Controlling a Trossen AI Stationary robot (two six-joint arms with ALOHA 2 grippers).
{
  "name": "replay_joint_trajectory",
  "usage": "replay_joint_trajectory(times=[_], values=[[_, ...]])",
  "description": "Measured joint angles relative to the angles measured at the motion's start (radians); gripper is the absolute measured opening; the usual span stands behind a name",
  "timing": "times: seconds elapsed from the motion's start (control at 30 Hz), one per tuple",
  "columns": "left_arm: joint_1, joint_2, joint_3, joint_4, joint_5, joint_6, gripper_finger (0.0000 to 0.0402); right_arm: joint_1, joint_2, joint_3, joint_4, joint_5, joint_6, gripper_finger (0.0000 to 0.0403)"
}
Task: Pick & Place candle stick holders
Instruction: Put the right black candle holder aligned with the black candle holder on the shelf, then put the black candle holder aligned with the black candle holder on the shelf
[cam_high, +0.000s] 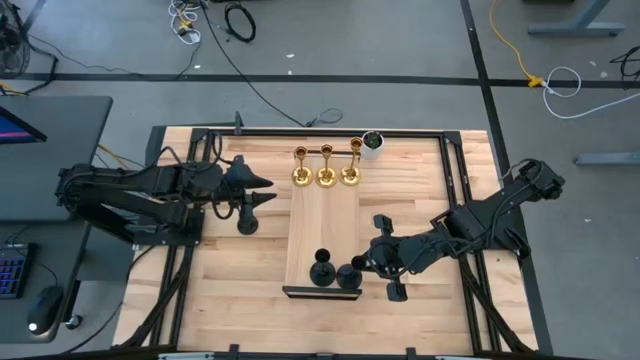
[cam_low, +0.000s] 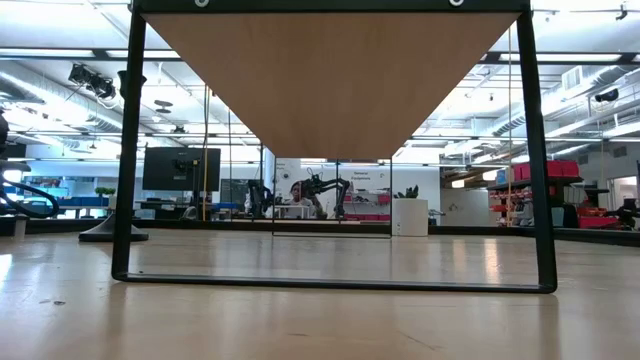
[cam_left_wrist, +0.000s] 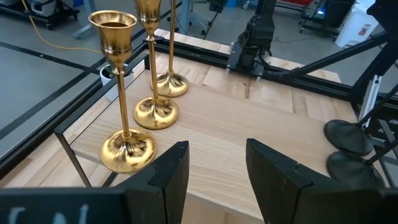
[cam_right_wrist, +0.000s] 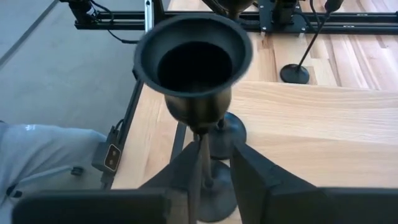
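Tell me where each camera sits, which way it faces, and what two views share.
High: overhead, looking down; both arms, left claw, right claw.
Low: table height, looking level beneath a raised board; part of an arm shows at the left edge.
Left wrist: past the open left claw toward three gold holders.
Right wrist: past the right claw around a black holder's stem.
Shared: gold holders, high and left wrist.

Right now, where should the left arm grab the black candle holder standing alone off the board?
Its thin stem, between base and cup, coming in level from the left gripper's side: the black holder stands upright, and base and cup flare wide.
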Motion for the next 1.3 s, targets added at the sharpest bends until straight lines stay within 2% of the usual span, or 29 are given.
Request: replay_joint_trajectory(times=[0.3,0.5,0.63,0.8,0.93,1.3], values=[[0.000,0.000,0.000,0.000,0.000,0.000,0.0161,0.000,0.000,-0.001,-0.036,0.001,-0.052,0.0123],[0.000,-0.017,0.000,-0.039,-0.001,0.022,0.0161,0.000,0.000,-0.001,-0.094,0.000,-0.050,0.0126],[0.000,-0.062,0.000,-0.125,-0.014,-0.002,0.0161,0.002,0.000,-0.001,-0.153,0.001,-0.012,0.0120],[0.001,-0.151,0.000,-0.290,-0.097,-0.113,0.0161,0.006,-0.007,-0.001,-0.222,0.002,0.038,0.0115],[0.000,-0.208,0.000,-0.409,-0.090,-0.181,0.0161,0.014,-0.012,-0.001,-0.262,0.036,0.054,0.0114],[-0.039,-0.223,0.000,-0.639,-0.089,-0.291,0.0161,0.046,-0.062,-0.001,-0.382,0.169,0.164,0.0114]])
